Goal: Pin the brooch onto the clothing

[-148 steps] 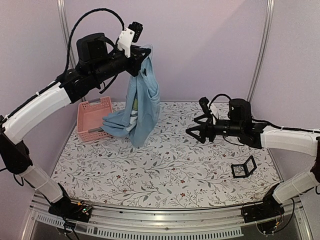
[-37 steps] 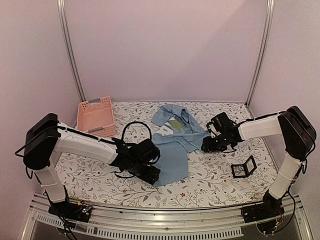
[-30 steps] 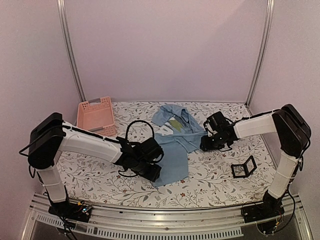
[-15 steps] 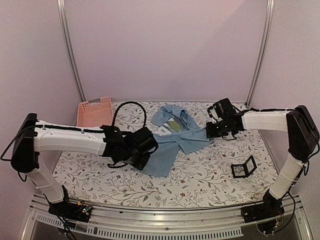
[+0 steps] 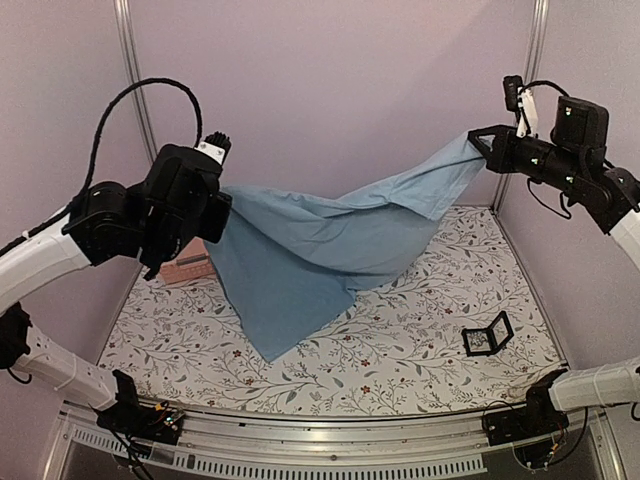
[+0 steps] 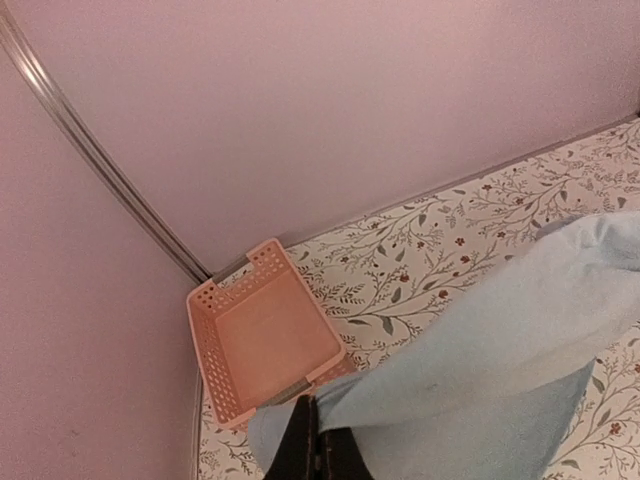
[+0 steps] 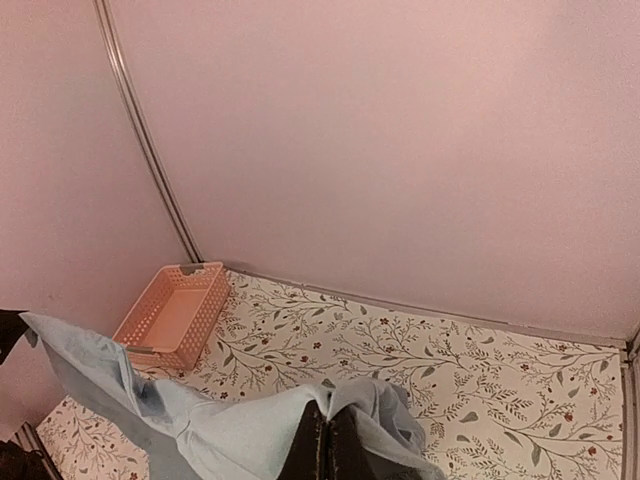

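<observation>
The clothing (image 5: 330,250), a light blue T-shirt, hangs stretched in the air between both arms, plain side toward the top camera, its lowest corner near the table. My left gripper (image 5: 222,203) is raised at the left and shut on one edge of the cloth; in the left wrist view its fingers (image 6: 316,412) pinch a fold of the blue fabric (image 6: 500,340). High at the right, my right gripper (image 5: 482,141) is shut on the opposite corner, and its fingers (image 7: 326,416) clamp the bunched cloth (image 7: 220,435). The brooch is hidden.
A small black open-frame box (image 5: 488,335) stands on the floral table (image 5: 400,360) at the front right. The pink basket (image 5: 188,268) sits at the back left, partly behind my left arm; it also shows as a basket (image 6: 265,335) below the left wrist and a basket (image 7: 175,312) from the right wrist.
Both arms have risen from the table with the shirt pinched. The shirt, crumpled flat half a second ago, now hangs spread in the air between them.
</observation>
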Available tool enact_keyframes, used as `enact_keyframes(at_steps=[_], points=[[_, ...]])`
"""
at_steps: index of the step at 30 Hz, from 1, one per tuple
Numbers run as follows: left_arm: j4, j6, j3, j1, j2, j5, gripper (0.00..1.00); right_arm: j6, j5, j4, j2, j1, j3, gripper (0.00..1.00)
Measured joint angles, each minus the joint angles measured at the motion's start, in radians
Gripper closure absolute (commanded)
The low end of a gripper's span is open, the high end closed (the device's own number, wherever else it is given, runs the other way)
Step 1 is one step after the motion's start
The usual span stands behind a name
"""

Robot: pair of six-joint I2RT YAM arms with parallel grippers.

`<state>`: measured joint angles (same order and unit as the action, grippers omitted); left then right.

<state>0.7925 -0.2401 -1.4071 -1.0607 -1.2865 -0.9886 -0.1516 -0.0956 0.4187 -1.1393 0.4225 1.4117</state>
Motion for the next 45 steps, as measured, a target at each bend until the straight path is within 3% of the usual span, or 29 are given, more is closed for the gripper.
enact_keyframes(at_steps=[5,8,14,16,22,26,29,32,36,40,45], points=[[-0.175,0.206,0.081,0.012,0.128,-0.029,1.00,-0.008,-0.085,0.029,0.075,0.001,0.016,1.00],[-0.262,0.278,0.104,0.101,0.109,0.036,1.00,-0.012,-0.104,0.030,0.051,-0.001,0.023,1.00],[-0.454,0.424,0.036,0.361,-0.117,0.153,1.00,-0.008,-0.167,-0.001,-0.251,-0.092,0.199,1.00],[-0.510,0.484,-0.029,0.406,-0.198,0.171,1.00,-0.008,-0.177,-0.010,-0.386,-0.129,0.298,1.00],[-0.638,0.681,-0.462,0.475,-0.463,0.222,1.00,-0.044,-0.217,-0.034,-0.645,-0.241,0.671,1.00],[-0.705,0.805,-0.680,0.490,-0.543,0.236,1.00,-0.058,-0.213,-0.080,-0.668,-0.277,0.841,1.00],[-0.744,0.882,-0.732,0.491,-0.554,0.241,1.00,-0.055,-0.203,-0.127,-0.633,-0.279,0.861,1.00],[-0.769,0.914,-0.671,0.492,-0.529,0.249,1.00,-0.049,-0.205,-0.164,-0.555,-0.278,0.772,1.00],[-0.762,0.912,-0.452,0.491,-0.456,0.274,1.00,-0.047,-0.237,-0.192,-0.414,-0.279,0.512,1.00],[-0.704,0.873,-0.141,0.467,-0.373,0.312,1.00,-0.056,-0.282,-0.199,-0.267,-0.278,0.145,1.00],[-0.560,0.761,0.106,0.386,-0.351,0.402,1.00,-0.108,-0.343,-0.152,-0.142,-0.278,-0.244,1.00]])
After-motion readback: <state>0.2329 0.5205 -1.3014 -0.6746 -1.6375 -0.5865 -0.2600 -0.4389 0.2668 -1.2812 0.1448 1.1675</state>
